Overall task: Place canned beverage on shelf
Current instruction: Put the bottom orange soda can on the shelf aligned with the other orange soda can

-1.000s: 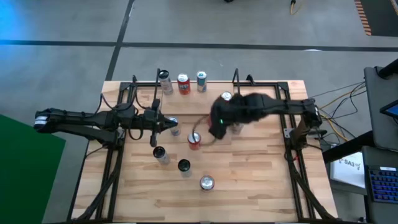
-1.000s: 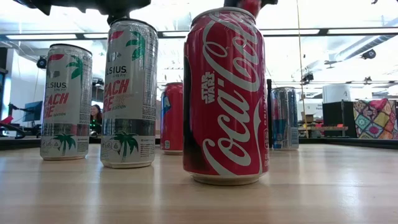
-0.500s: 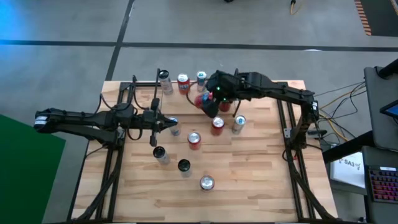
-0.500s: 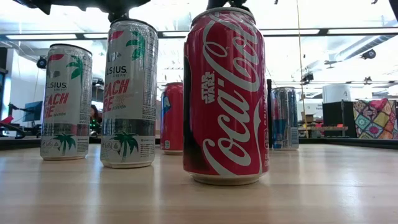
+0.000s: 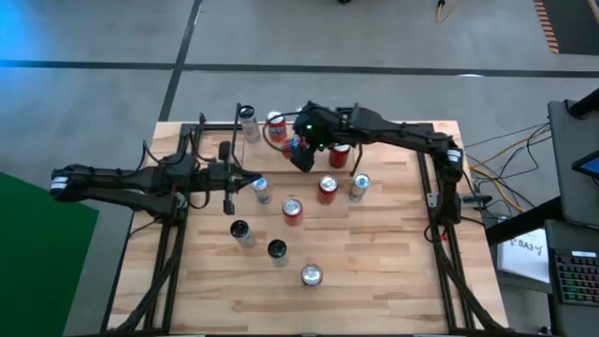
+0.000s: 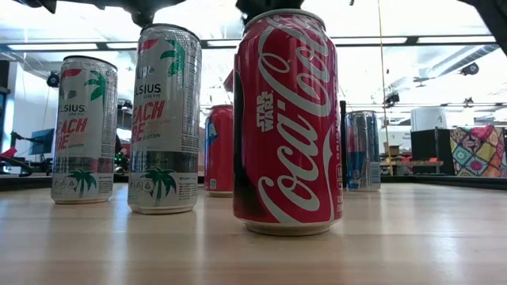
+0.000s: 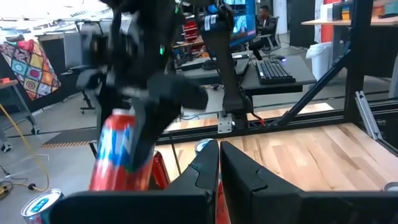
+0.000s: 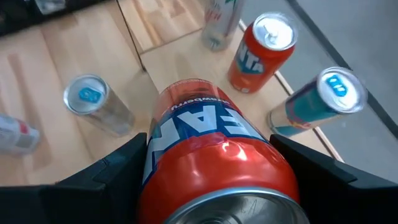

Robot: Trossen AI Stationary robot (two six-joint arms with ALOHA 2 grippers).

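Wooden table [image 5: 374,262], many cans. Right gripper [image 5: 301,150] holds red can [image 8: 214,158] by round sides, up in air near shelf [image 5: 299,126]. Can stiff, smooth, slippery, maybe heavy; squeeze middle. Left gripper [image 5: 245,183] pinched tight, empty.

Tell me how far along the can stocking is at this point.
Done: three cans stand on the shelf at the table's far edge, including an orange can. In hand: the right gripper holds a red can in the air near the shelf, not yet set down. The left gripper waits shut over the table's left side. Left: several cans on the table, such as the Coca-Cola can.
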